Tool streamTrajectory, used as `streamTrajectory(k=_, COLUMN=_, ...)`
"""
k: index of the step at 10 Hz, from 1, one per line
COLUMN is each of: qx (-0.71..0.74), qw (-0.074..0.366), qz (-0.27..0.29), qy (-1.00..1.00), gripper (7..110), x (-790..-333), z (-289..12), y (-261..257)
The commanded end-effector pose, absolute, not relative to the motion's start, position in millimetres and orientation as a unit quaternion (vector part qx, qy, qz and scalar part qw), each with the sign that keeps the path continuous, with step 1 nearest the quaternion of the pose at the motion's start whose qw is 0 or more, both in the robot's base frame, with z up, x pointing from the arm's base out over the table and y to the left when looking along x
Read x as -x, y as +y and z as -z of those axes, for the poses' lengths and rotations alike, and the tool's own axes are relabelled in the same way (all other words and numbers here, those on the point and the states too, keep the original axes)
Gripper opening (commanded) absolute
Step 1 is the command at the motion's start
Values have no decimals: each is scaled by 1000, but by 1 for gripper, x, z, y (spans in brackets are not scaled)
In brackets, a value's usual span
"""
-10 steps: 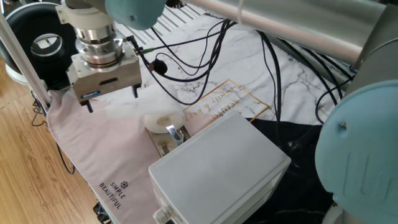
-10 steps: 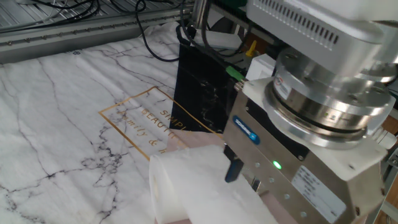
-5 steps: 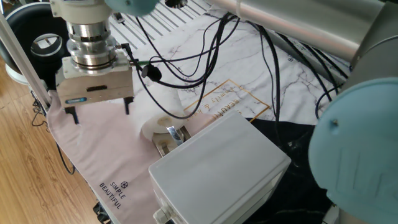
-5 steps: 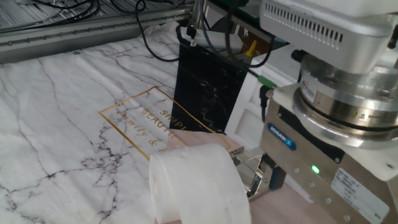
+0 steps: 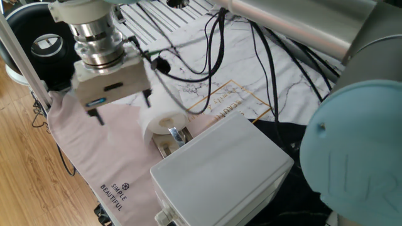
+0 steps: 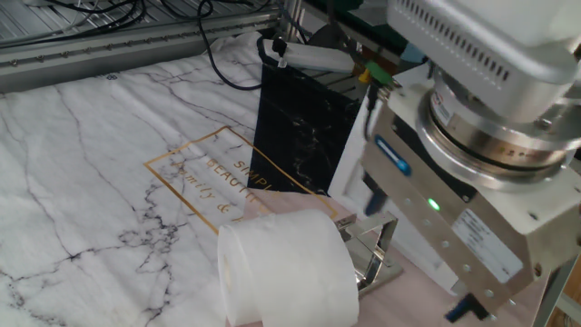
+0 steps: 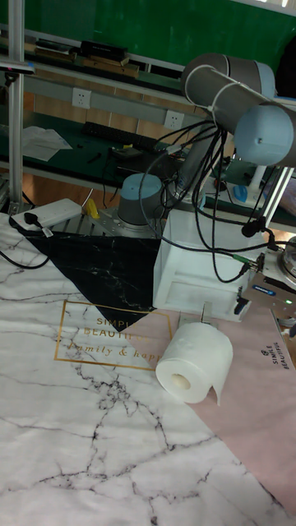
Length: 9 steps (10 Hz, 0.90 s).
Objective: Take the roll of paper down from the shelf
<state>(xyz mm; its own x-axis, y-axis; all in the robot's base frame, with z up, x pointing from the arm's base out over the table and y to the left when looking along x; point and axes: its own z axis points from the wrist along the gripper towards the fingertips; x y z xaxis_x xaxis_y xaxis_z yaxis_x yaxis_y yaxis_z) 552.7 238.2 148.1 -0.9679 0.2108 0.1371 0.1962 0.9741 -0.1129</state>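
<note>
Left, above the pink cloth (image 5: 94, 157): gripper (image 5: 123, 107), fingers spread, holding nothing, just left of the roll of paper (image 5: 164, 119). Centre: roll hanging on the arm of the chrome shelf (image 5: 171, 141), loose sheet hanging. Right: pale grey box (image 5: 223, 169), touching the shelf.

Roll of paper (image 7: 195, 362) soft matt white; shelf (image 6: 377, 263) mirror-shiny chrome; pink cloth (image 5: 103, 157) matt.

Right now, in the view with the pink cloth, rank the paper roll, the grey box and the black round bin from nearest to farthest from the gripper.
1. Paper roll, just right of the gripper.
2. Black bin, upper left corner.
3. Grey box, lower right.
</note>
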Motion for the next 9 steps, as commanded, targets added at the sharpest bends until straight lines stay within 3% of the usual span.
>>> streamTrajectory(k=1, qx=17, qw=-6, qz=-79, qy=-997, gripper=44, x=-594, z=-151, y=219)
streamTrajectory(k=4, qx=-83, qw=-67, qz=-122, qy=-987, gripper=44, x=-629, z=-160, y=201)
streamTrajectory(k=9, qx=-135, qw=-106, qz=-148, qy=-974, gripper=44, x=-647, z=-177, y=194)
